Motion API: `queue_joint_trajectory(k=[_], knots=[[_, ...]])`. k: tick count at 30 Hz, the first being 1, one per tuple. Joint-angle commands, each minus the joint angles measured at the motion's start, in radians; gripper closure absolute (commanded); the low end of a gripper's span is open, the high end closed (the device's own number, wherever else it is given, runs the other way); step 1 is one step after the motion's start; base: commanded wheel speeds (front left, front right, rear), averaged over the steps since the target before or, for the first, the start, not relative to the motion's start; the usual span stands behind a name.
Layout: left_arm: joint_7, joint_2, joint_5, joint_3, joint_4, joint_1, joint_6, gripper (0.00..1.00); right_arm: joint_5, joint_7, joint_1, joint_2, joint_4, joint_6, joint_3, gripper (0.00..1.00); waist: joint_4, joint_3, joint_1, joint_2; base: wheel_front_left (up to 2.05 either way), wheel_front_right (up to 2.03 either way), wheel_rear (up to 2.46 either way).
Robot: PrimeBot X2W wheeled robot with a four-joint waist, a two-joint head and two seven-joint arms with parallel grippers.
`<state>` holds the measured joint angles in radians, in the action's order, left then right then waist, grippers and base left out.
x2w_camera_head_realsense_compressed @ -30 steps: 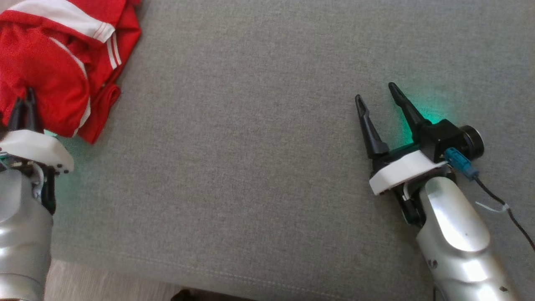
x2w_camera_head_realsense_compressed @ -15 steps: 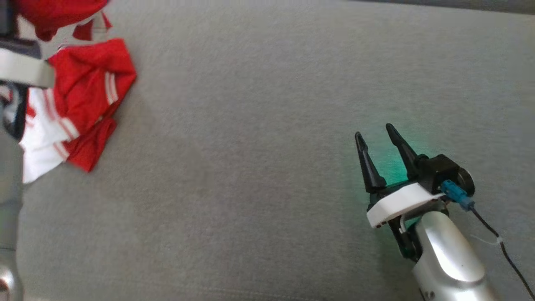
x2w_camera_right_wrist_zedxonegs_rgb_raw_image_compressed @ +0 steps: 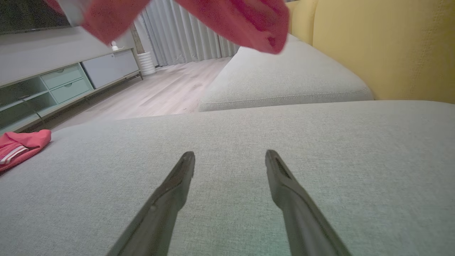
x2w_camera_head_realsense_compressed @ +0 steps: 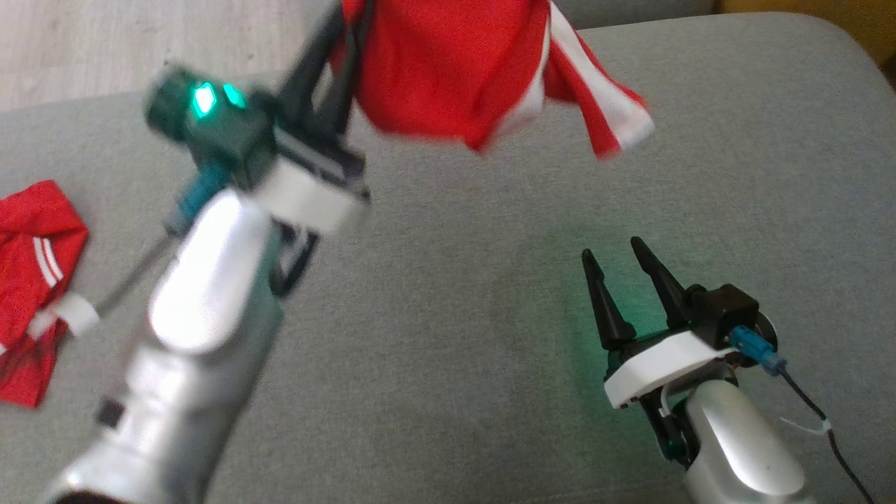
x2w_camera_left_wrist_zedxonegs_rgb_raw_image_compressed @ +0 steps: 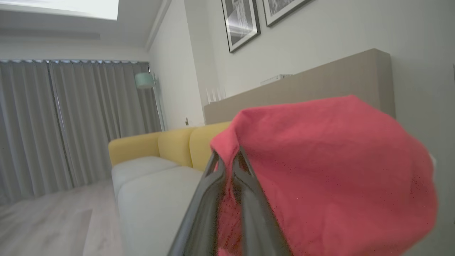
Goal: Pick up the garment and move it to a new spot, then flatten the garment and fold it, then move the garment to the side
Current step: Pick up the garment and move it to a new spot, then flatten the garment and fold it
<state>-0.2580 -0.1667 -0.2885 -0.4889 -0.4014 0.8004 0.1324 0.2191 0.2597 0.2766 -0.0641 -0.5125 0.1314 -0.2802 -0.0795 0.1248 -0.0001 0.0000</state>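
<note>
The garment [x2w_camera_head_realsense_compressed: 448, 70], bright red with white striped sleeve panels, hangs in the air above the grey sofa cushion [x2w_camera_head_realsense_compressed: 455, 315] at the top middle of the head view. My left gripper [x2w_camera_head_realsense_compressed: 346, 17] is shut on its upper left edge, the arm raised and blurred. In the left wrist view the closed left gripper [x2w_camera_left_wrist_zedxonegs_rgb_raw_image_compressed: 227, 158] pinches the red garment [x2w_camera_left_wrist_zedxonegs_rgb_raw_image_compressed: 337, 170], which drapes to the right. My right gripper [x2w_camera_head_realsense_compressed: 611, 250] hovers open above the cushion at the lower right, holding nothing. The right wrist view shows the open right gripper [x2w_camera_right_wrist_zedxonegs_rgb_raw_image_compressed: 230, 155] and the garment [x2w_camera_right_wrist_zedxonegs_rgb_raw_image_compressed: 241, 17] hanging overhead.
Another red piece of clothing with white stripes [x2w_camera_head_realsense_compressed: 35, 245] lies at the cushion's left edge, also in the right wrist view [x2w_camera_right_wrist_zedxonegs_rgb_raw_image_compressed: 21, 144]. A yellow backrest [x2w_camera_right_wrist_zedxonegs_rgb_raw_image_compressed: 391, 53] rises on the right. Wooden floor [x2w_camera_head_realsense_compressed: 105, 42] and a low cabinet [x2w_camera_right_wrist_zedxonegs_rgb_raw_image_compressed: 53, 81] lie beyond the sofa.
The head camera has shifted. My left gripper has lifted the garment off the cushion's left side and carried it up toward the middle. The right gripper stays open but has moved and risen a little.
</note>
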Motion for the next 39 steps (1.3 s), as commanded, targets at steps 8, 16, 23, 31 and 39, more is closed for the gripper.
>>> queue_joint_trajectory(k=[8, 16, 23, 31, 39], knots=[[-0.004, 0.011, 0.017, 0.134, -0.064, -0.286, -0.041, 0.00, -0.005, 0.002, 0.016, 0.014, 0.040, -0.001, 0.002, 0.00, 0.014, 0.000, 0.0001, 0.0000, 0.00, 0.00, 0.00], [-0.004, 0.016, 0.081, 0.298, -0.001, -0.487, -0.082, 0.00, -0.022, 0.002, 0.007, 0.014, 0.046, -0.001, 0.043, 0.00, 0.060, -0.027, 0.0001, 0.0000, 0.00, 0.00, 0.00], [-0.004, 0.044, 0.139, 0.452, 0.076, -0.693, -0.108, 0.00, -0.029, 0.002, -0.044, 0.014, 0.037, -0.001, 0.070, 0.00, 0.083, -0.092, 0.0001, 0.0000, 0.00, 0.00, 0.00], [-0.004, 0.088, 0.176, 0.527, 0.143, -0.855, -0.086, 0.00, -0.034, 0.002, -0.097, 0.014, 0.012, -0.001, 0.101, 0.00, 0.096, -0.101, 0.0001, 0.0000, 0.00, 0.00, 0.00], [-0.004, 0.108, 0.208, 0.498, 0.129, -0.816, -0.043, 0.00, -0.160, 0.002, -0.022, 0.014, -0.090, -0.001, 0.223, 0.00, 0.134, -0.038, 0.0001, 0.0000, 0.00, 0.00, 0.00]])
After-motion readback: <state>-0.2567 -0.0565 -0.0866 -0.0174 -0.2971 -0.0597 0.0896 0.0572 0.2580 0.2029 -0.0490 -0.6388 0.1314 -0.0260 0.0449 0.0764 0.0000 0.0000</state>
